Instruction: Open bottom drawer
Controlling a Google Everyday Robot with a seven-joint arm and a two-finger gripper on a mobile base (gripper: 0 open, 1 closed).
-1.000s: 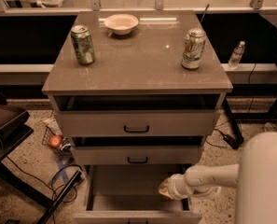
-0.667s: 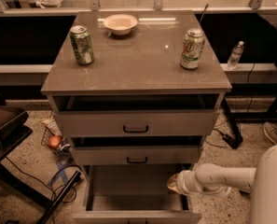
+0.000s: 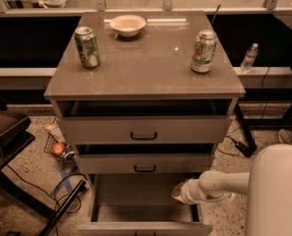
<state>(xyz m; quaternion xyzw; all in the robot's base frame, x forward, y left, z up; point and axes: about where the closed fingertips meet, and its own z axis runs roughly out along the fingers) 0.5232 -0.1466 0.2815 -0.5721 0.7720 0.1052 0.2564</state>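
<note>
1. Camera view, the target: the bottom drawer (image 3: 140, 206) sat at the lower centre of the frame. It was pulled well out from under the middle drawer (image 3: 144, 164), with its plain interior in sight and its front panel at the bottom edge.
2. Camera view, the arm: the gripper (image 3: 177, 192) hung at the lower right, over the drawer's right wall and clear of the handle. You could not tell whether it was apart or together.
3. What changed: over the last second the gripper only wandered a little along that right side. The drawer stayed out just as far.
4. What it meant for you: the opening looked done, so backing the arm away seemed the only job left.
</note>
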